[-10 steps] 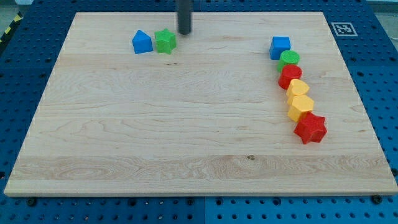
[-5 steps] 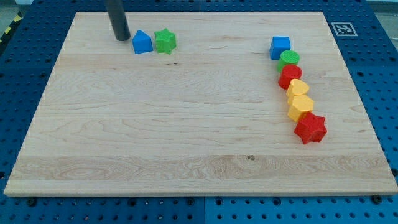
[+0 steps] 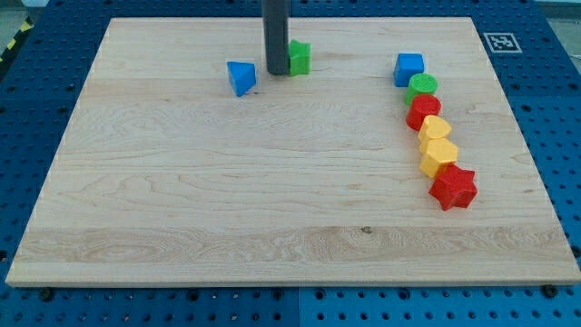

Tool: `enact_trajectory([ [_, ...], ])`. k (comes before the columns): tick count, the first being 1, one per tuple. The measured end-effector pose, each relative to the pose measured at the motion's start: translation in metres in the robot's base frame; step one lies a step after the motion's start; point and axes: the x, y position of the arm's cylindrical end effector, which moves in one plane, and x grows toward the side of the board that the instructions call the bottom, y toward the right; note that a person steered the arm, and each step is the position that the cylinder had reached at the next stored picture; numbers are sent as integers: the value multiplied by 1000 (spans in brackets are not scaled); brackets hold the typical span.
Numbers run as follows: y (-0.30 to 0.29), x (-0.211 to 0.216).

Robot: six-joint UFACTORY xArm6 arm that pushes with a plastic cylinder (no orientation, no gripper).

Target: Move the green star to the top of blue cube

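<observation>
A pale wooden counter lies on a blue pegboard, seen from above its near edge. Toward the view's upper left, a blue block of wedge-like shape sits tilted on the wood, apart from everything else. Just to its right the dark rod comes down from the view's top, and my tip rests on the counter, touching the left side of the green star, which is partly hidden behind the rod. The tool is a plain rod with no jaws, so it neither opens nor clamps on anything. Further right, well apart from the star, the blue cube heads a line of touching blocks running down the view: a green round block, a red block, two yellow blocks and a red star. At the counter's top right corner sits a black-and-white square marker; no readable writing shows.
</observation>
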Motion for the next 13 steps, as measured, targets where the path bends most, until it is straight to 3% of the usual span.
enact_trajectory([
  [3, 40, -1],
  [9, 45, -94],
  [13, 49, -61],
])
